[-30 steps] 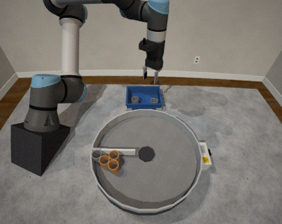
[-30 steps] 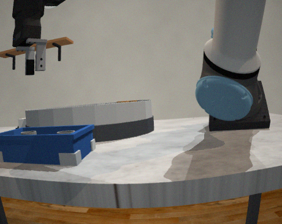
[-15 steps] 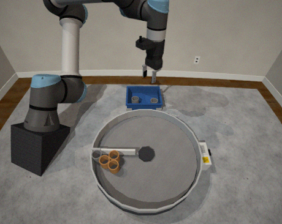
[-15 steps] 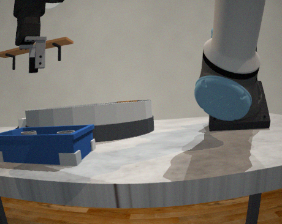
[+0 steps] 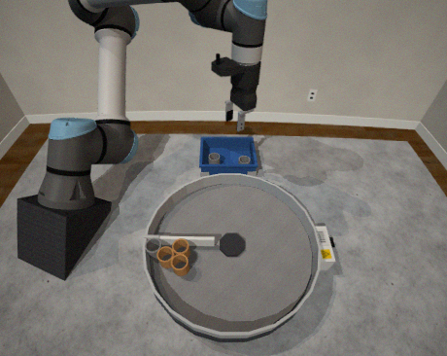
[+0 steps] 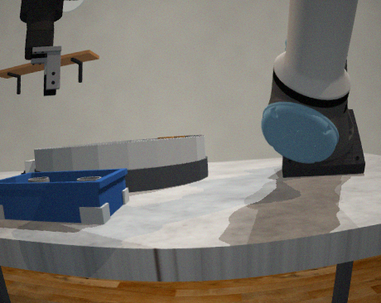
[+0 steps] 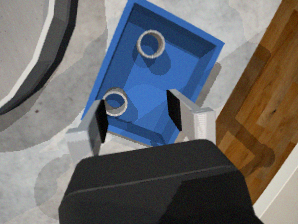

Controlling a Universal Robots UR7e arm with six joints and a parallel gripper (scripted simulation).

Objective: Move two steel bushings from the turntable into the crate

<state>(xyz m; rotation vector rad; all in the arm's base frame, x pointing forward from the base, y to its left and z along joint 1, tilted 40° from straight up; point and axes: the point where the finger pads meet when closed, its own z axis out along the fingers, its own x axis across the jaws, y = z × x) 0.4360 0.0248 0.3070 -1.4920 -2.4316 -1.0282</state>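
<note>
Two grey steel bushings stand apart in the blue crate: the left one and the right one, as seen in the top view. My gripper is open and empty, high above the crate. On the turntable, near its left rim, stand one grey bushing and three orange bushings, close together.
A white bar runs from the turntable's left rim to its dark hub, just behind the bushings. The raised turntable rim stands beside the crate. A control box sits at the turntable's right side. The robot's black base block stands left.
</note>
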